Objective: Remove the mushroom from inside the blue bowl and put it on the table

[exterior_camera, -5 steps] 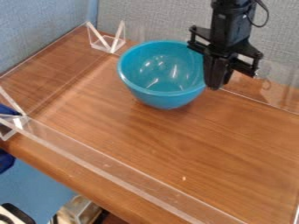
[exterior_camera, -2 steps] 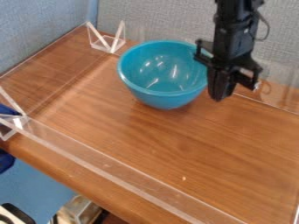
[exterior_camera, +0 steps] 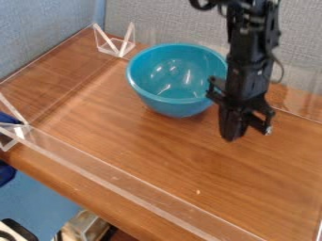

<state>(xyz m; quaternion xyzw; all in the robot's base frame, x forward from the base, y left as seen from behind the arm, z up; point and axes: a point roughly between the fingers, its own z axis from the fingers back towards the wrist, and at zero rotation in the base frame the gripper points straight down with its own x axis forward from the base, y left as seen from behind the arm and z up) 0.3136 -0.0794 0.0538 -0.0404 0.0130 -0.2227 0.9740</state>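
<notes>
The blue bowl [exterior_camera: 174, 81] stands at the back of the table [exterior_camera: 132, 141], and what I see of its inside is bare turquoise. No mushroom shows anywhere; the black fingers would hide it if it sat between them. My black gripper [exterior_camera: 235, 135] points straight down just right of the bowl, its tips low over the wood. Its fingers look pressed together, shut, and I cannot make out anything between them.
Low clear acrylic walls edge the table, with the front wall [exterior_camera: 138, 193] nearest the camera and a clear triangular bracket [exterior_camera: 116, 42] at the back left corner. A black cable hangs behind the arm at the right.
The gripper has dropped from beside the bowl's rim down toward the tabletop, shifting a little toward the camera. The bowl has stayed in place.
</notes>
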